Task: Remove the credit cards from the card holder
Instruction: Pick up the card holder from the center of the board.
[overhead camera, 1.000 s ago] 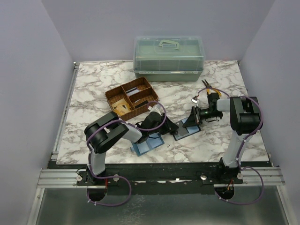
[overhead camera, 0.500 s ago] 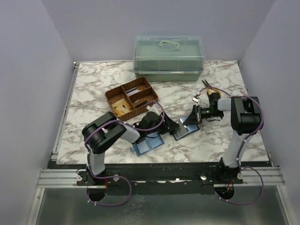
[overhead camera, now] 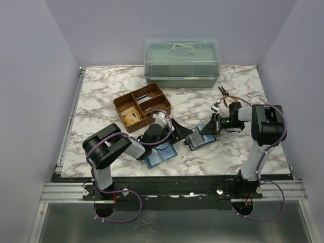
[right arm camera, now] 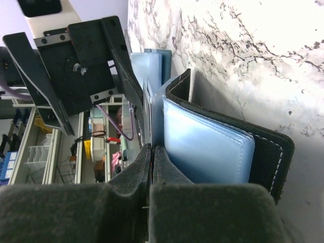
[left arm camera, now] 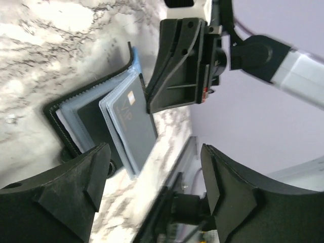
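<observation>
Top view, left to right.

- Marble table: both arms reach toward its middle.
- Wicker basket, left of centre and divided into compartments. The near-left compartment holds flat tan and white pieces. The far one holds a thin pale strip. I cannot make out what is in the remaining one.
- Light-blue flat folder lies on the table near the front edge, just under the left wrist.
- Left gripper: jaws spread wide, nothing between them. It points at the open side of the card holder and hangs just short of it.
- Card holder sits right of centre, between the two grippers. It lies open, with its black stitched cover on the table and its blue-grey clear sleeves fanned upward. In the left wrist view one sleeve carries a dark card with pale lettering. The sleeve behind it also looks dark.
- Right gripper: fingers pressed together on the edge of one thin clear sleeve, holding that leaf up off the stack.
- Pliers lie on the table beyond the right gripper.
- Back centre: translucent green lidded box, lid on, handle flat. I cannot read its contents through the wall.
</observation>
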`<act>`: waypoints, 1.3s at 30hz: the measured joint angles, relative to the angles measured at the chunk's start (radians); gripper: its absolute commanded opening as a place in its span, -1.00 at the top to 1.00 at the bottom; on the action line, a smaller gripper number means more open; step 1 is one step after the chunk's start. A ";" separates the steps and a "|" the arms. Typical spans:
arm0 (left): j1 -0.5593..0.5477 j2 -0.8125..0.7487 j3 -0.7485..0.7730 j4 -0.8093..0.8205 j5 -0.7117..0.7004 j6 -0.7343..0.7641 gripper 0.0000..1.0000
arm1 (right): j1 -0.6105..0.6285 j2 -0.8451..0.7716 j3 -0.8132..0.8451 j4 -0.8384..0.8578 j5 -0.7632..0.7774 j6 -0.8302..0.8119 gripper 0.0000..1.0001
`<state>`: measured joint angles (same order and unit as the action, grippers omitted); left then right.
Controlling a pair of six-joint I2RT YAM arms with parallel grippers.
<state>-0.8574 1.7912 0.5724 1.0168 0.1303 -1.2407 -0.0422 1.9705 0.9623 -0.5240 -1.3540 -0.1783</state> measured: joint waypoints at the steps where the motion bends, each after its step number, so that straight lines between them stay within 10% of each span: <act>1: 0.000 0.005 -0.006 0.032 0.000 -0.008 -0.97 | -0.008 0.000 0.000 0.000 -0.006 0.002 1.00; 17: 0.001 0.056 -0.013 0.203 -0.006 -0.084 -0.96 | -0.025 0.000 0.000 -0.002 -0.030 0.001 1.00; 25: 0.001 0.115 -0.003 0.260 0.010 -0.151 -0.50 | -0.025 0.000 0.000 -0.008 -0.030 -0.005 1.00; 39: 0.001 0.136 0.018 0.281 0.029 -0.193 -0.29 | -0.025 0.000 0.000 -0.020 -0.030 -0.006 1.00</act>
<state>-0.8566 1.9270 0.5900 1.2980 0.1593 -1.4334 -0.0673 1.9709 0.9619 -0.5442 -1.3842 -0.1844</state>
